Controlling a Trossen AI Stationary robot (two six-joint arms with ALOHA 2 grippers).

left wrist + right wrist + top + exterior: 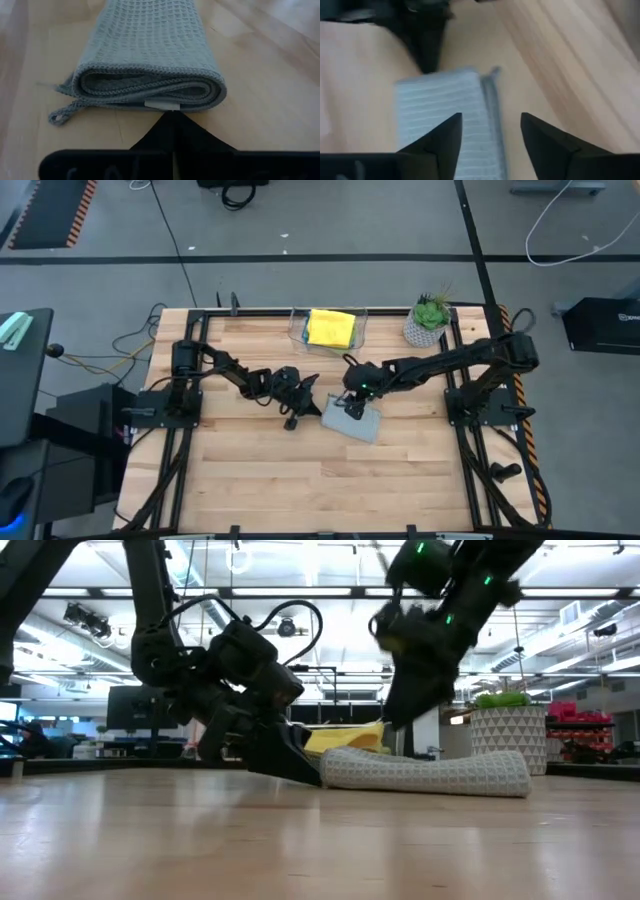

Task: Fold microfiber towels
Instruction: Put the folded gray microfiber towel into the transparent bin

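Note:
A grey microfiber towel [357,420] lies folded into a small thick rectangle on the wooden table, just right of centre, resting on its underside. In the left wrist view its stacked layers and a small white label show at its left end [150,90]. My left gripper [319,409] is shut, and its tips are at that left end. My right gripper [491,131] hangs open above the towel, clear of it, with the towel's far part below its fingers. A yellow towel [331,327] lies folded in a clear bin. My left gripper's shut fingertips [172,120] meet the towel's left end at its lowest layer, right by the white label [161,104]. They come slanting down from the table's left, along the towel's length. The towel lies flat on the table. Whether a layer is caught between the tips, I cannot tell.
The clear bin [298,330] stands at the far edge near the middle. A potted plant [430,320] in a white pot stands at the far right. Bare wood [300,480] stretches across the near half of the table.

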